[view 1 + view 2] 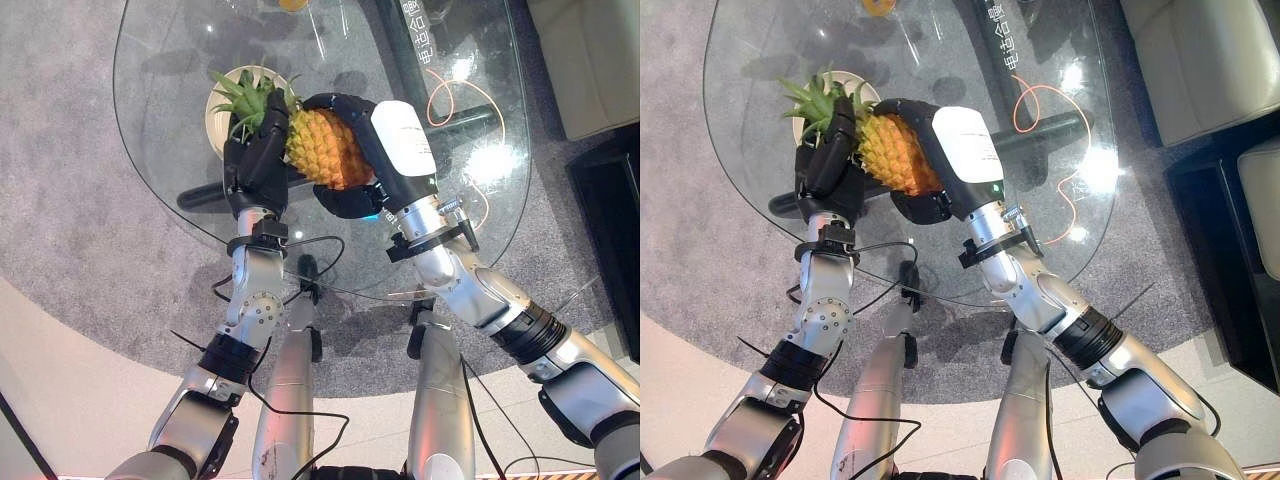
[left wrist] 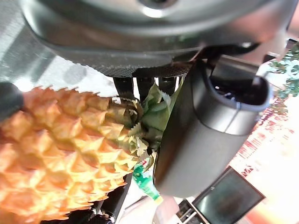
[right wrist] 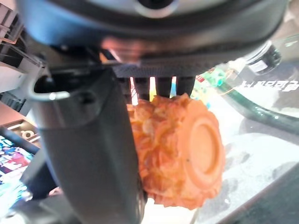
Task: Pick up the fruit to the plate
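Note:
A pineapple [image 1: 325, 150] with an orange body and a green crown hangs above the round glass table [image 1: 160, 60], held between both hands. My left hand [image 1: 255, 165] is curled round its crown end; in the left wrist view the thumb [image 2: 201, 140] lies beside the leaves, next to the fruit's body [image 2: 60, 149]. My right hand [image 1: 385, 150] wraps the base end, and the right wrist view shows the flat bottom of the pineapple [image 3: 180, 154] past the thumb [image 3: 88, 154]. A cream plate [image 1: 218, 105] sits on the glass under the crown, partly hidden by leaves.
A small orange fruit [image 1: 293, 4] lies at the table's far edge. An orange cable [image 1: 455, 100] loops on the glass. A pale sofa [image 1: 590, 60] and a dark cabinet [image 1: 610, 200] stand to the right.

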Robot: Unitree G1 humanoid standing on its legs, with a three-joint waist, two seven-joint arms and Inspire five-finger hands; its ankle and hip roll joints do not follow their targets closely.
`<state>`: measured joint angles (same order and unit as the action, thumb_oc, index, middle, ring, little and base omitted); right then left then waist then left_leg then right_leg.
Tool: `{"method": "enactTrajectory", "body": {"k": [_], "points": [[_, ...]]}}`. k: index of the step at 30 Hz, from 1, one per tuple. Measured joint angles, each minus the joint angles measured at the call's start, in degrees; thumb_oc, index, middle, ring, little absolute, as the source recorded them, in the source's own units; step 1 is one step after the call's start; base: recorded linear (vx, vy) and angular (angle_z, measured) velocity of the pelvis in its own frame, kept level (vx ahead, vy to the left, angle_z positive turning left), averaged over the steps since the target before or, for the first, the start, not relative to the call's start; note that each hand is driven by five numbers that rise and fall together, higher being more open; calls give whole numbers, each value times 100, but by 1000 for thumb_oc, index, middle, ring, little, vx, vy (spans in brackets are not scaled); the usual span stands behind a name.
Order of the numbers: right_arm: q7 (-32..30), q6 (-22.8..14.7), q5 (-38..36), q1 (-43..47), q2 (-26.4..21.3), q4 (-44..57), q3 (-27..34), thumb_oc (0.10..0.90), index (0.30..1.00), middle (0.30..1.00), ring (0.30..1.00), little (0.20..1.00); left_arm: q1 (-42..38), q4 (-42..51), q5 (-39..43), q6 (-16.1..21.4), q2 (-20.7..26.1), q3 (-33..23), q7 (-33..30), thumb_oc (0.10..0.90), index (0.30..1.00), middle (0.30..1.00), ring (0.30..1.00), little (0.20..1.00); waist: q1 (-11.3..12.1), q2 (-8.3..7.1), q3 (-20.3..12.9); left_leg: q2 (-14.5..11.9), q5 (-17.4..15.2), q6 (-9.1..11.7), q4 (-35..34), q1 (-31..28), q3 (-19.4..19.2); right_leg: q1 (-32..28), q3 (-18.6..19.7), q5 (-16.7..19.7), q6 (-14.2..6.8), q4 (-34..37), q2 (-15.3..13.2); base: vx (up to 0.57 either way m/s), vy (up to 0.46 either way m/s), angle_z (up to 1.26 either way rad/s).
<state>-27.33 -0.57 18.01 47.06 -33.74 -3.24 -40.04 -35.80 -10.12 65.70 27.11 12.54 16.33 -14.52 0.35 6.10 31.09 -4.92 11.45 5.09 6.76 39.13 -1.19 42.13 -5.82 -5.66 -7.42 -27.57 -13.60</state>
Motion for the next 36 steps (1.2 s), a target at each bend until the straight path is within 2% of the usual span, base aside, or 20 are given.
{"method": "enactTrajectory", "body": {"k": [6,16,17,18,19,26,36], "points": [[14,-90,44,-20,-10,193,-142,100,300,300,300,200,-30,-2,-32,203,-21,-220,-2,100,300,300,300,200,-50,-15,3,1,0,0,0,0,1,0,0,1,0,-1,-1,0,0,0],[10,-93,61,-22,21,200,-141,100,300,300,300,200,-32,-1,-313,284,-31,-228,-113,100,300,300,300,200,-55,-17,2,2,0,0,0,-2,1,-1,0,1,0,-1,-2,0,0,0],[10,-92,60,-25,33,200,-141,344,509,509,509,444,-31,-1,-366,307,-42,-228,-146,100,300,300,300,200,-55,-18,2,2,0,0,0,-2,1,0,0,1,0,-2,-3,0,0,0],[10,-87,60,-25,39,200,-141,679,796,796,796,779,-33,0,-379,315,-45,-224,-186,100,300,300,300,200,-53,-18,2,2,0,0,0,-2,1,0,1,1,0,-4,-3,0,0,0],[10,-80,59,-29,45,200,-141,800,900,900,900,900,-34,4,-412,319,-54,-221,-228,100,300,300,300,200,-57,-18,2,2,0,-1,1,-3,1,0,1,1,0,-4,-3,0,0,0],[-4,7,56,-121,222,200,-143,800,900,900,900,900,-65,12,-642,395,-83,-224,-289,100,300,300,300,200,-60,-19,3,2,0,-1,1,-3,1,0,1,1,0,-4,-4,0,0,0],[-53,29,57,-177,302,200,-139,800,900,900,900,900,-149,13,-1264,421,-93,-216,-770,100,300,300,300,200,-59,-20,2,4,0,-1,1,-5,-1,1,2,1,0,-7,-6,0,0,0]]}}
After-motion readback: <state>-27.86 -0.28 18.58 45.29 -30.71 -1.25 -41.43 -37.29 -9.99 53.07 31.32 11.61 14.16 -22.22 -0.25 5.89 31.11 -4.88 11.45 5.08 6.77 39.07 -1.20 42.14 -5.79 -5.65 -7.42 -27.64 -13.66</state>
